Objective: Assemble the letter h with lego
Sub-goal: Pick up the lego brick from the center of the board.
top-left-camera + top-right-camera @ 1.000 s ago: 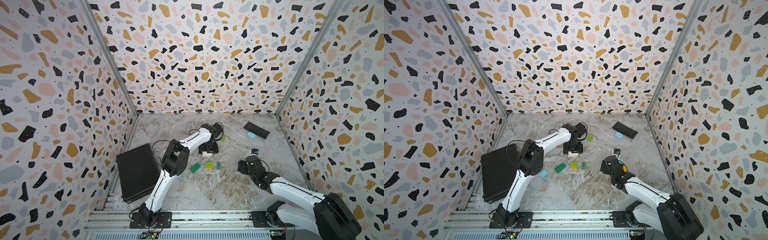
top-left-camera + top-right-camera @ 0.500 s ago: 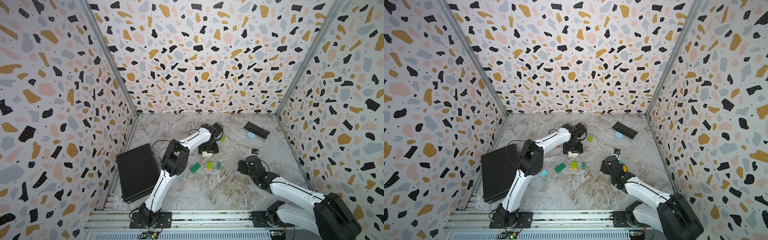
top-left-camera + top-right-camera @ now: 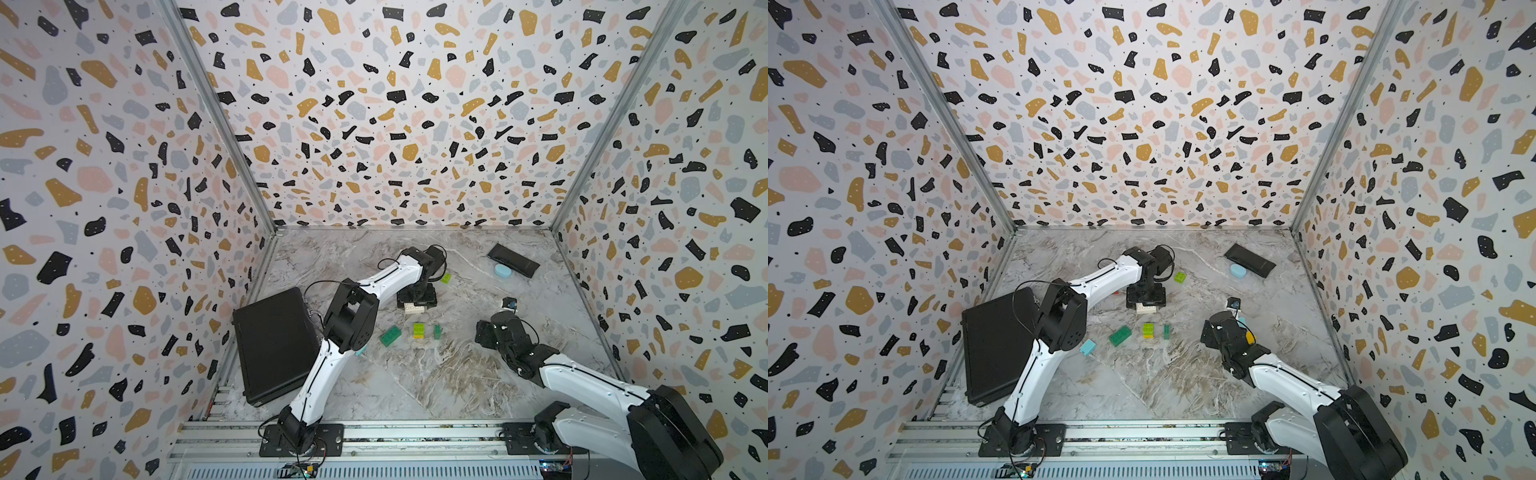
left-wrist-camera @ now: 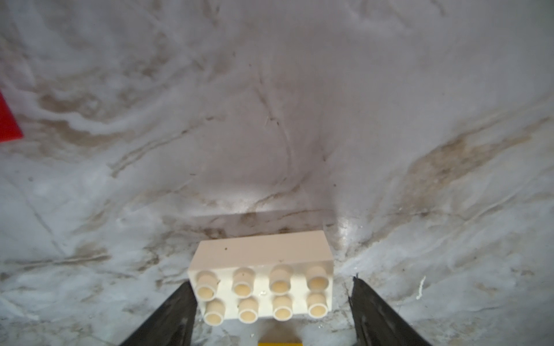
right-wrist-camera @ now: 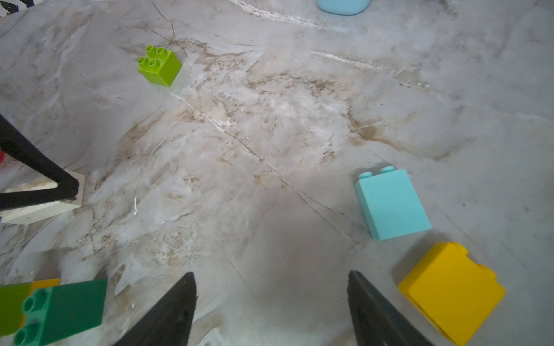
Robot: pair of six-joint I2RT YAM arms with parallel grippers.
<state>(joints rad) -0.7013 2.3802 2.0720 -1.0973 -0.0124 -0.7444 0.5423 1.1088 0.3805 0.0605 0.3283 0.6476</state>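
Note:
A white two-by-four brick (image 4: pixel 263 269) stands upright on the marble floor, studs toward the left wrist camera. My left gripper (image 4: pixel 272 281) stands open astride it; one finger (image 4: pixel 180 305) is close against its end, and a gap shows at the other end. In both top views the brick (image 3: pixel 415 308) (image 3: pixel 1147 309) peeks out under that gripper. A long dark green brick (image 3: pixel 390 335), a yellow-and-lime stack (image 3: pixel 419 330) and a small green brick (image 3: pixel 437 331) lie in a row nearer the front. My right gripper (image 5: pixel 271 273) is open over bare floor, holding nothing.
A lime brick (image 5: pixel 159 66) sits behind the left gripper. A light blue brick (image 5: pixel 392 203) and a yellow brick (image 5: pixel 452 290) lie beside the right gripper. Another light blue brick (image 3: pixel 1088 347) lies by the left arm. A big black case (image 3: pixel 274 345) stands at the left wall. A pale-blue oval (image 3: pixel 502 271) and black pouch (image 3: pixel 513 259) lie back right.

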